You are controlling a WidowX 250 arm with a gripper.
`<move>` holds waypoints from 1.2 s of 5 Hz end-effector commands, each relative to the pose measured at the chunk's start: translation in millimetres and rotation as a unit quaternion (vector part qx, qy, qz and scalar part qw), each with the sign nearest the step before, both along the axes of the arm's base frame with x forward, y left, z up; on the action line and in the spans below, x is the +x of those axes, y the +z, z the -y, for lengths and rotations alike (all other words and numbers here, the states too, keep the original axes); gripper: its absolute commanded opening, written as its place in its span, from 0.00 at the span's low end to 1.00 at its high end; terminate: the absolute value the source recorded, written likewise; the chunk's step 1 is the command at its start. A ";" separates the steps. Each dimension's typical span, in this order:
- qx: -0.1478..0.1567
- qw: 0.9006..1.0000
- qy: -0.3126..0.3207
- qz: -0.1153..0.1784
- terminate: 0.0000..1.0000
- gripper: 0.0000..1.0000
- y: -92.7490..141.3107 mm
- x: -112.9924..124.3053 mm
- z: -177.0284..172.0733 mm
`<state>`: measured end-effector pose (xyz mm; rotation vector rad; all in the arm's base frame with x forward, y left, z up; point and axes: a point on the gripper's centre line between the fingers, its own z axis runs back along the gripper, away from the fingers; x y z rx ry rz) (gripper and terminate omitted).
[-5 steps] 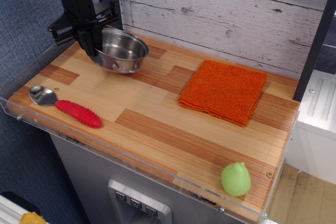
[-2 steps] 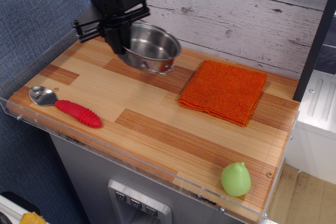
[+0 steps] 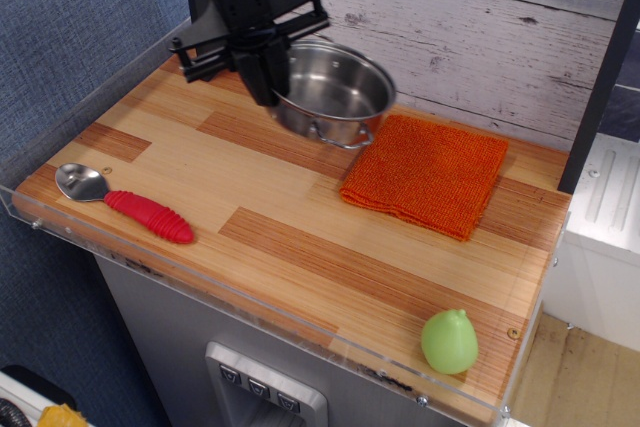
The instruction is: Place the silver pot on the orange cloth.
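The black robot gripper (image 3: 268, 75) is clamped on the left rim of the small, shiny, round stainless-steel pot (image 3: 335, 92), its fingers closed across the pot wall, one inside and one outside as far as the view shows. The pot hangs clear of the striped wooden tabletop (image 3: 300, 237), tilted a little, with one thin wire loop handle facing the camera. Taking the square, coarse-knit orange cloth (image 3: 428, 172) as the landmark, the pot sits just beside the cloth's left rear corner, its right edge seeming to overlap that corner in this view but not over the cloth's middle.

The step in hand looks like the carry: the pot is lifted and held, not yet set down. The next move calls for travel to the right and slightly toward the front so the pot's base centres over the cloth, then a level descent until the base rests on the fabric, and only then a release. Because the grip is on one rim, the pot may swing or tip, so a slow lowering seems wise.

Well to the left of the cloth lies a silver spoon with a ribbed red handle (image 3: 125, 202); in front of the cloth, near the table's front edge, sits a small green pear-shaped toy (image 3: 449, 341)
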<state>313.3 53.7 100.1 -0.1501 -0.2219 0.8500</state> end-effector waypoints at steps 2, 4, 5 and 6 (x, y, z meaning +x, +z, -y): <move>0.008 0.997 -0.075 0.006 0.00 0.00 -8.0 14.8 45.4; -0.006 0.998 -0.064 0.001 0.00 0.00 -27.4 23.2 55.3; -0.004 0.998 -0.057 0.002 0.00 0.00 -33.8 25.3 54.8; 0.009 0.999 -0.045 0.001 0.00 0.00 -38.6 21.6 49.8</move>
